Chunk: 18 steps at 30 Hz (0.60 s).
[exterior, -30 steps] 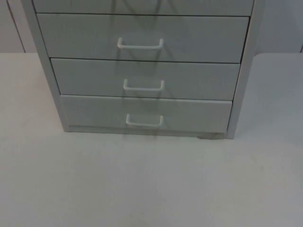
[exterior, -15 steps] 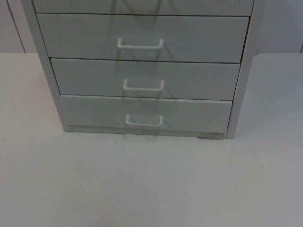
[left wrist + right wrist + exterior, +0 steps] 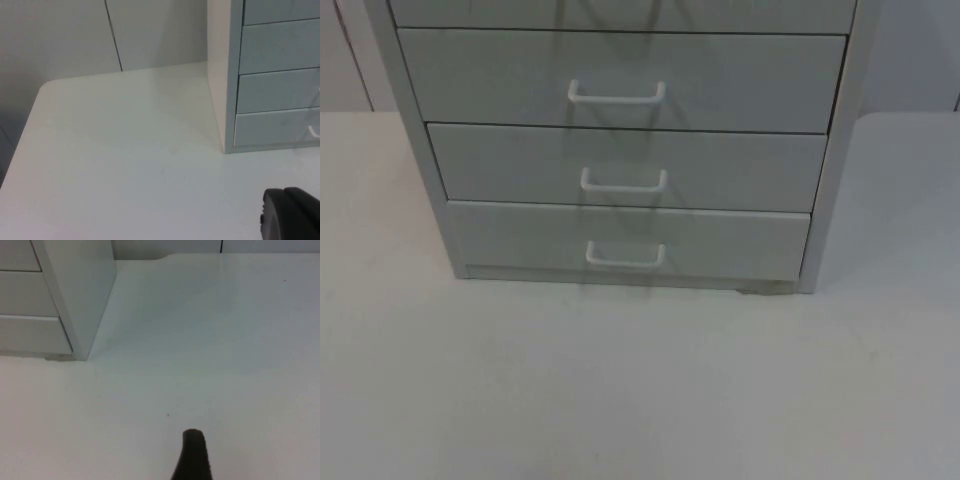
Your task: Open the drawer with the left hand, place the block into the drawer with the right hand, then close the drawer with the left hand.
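One cabinet (image 3: 840,150) is standing on the table (image 3: 640,400), its back toward the wall (image 3: 60,35). Four drawer fronts are showing in the top view: a strip of the uppermost one (image 3: 620,12), then the top drawer (image 3: 740,80), the middle drawer (image 3: 740,165) and the bottom drawer (image 3: 740,240). All are sitting flush in the frame. Three white handles are showing, one on each full front: the top handle (image 3: 617,95), the middle handle (image 3: 624,182) and the bottom handle (image 3: 625,256).

The left gripper (image 3: 290,215) is hovering over the table off the cabinet's left side, well apart from it. The right gripper (image 3: 192,455) is hovering over the table off the cabinet's right side, also well apart. For both, spread or pressed together cannot be told. Neither is touching a handle.
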Each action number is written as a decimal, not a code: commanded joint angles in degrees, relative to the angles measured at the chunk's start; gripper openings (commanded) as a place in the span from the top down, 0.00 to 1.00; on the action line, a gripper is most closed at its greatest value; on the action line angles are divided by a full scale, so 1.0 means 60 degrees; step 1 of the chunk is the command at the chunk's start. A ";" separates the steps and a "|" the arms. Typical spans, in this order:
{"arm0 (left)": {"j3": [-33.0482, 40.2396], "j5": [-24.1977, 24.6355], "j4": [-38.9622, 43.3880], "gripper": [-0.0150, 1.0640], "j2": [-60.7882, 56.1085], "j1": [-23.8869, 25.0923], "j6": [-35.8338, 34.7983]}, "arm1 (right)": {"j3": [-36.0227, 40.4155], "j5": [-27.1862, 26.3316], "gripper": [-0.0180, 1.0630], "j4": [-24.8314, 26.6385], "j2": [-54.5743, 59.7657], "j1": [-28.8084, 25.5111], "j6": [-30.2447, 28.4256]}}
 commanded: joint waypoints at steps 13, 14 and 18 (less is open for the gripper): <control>0.0457 0.0191 0.0441 0.99 -0.0028 0.0044 -0.0459 | 0.0027 -0.0049 0.43 -0.0055 -0.0031 0.0067 0.0000; 0.0696 0.0213 0.0378 0.99 -0.0028 0.0044 -0.0461 | 0.0027 -0.0049 0.43 -0.0055 -0.0031 0.0067 0.0000; 0.1050 0.0107 0.0446 0.99 -0.0028 0.0044 -0.0546 | 0.0027 -0.0049 0.43 -0.0055 -0.0031 0.0067 0.0000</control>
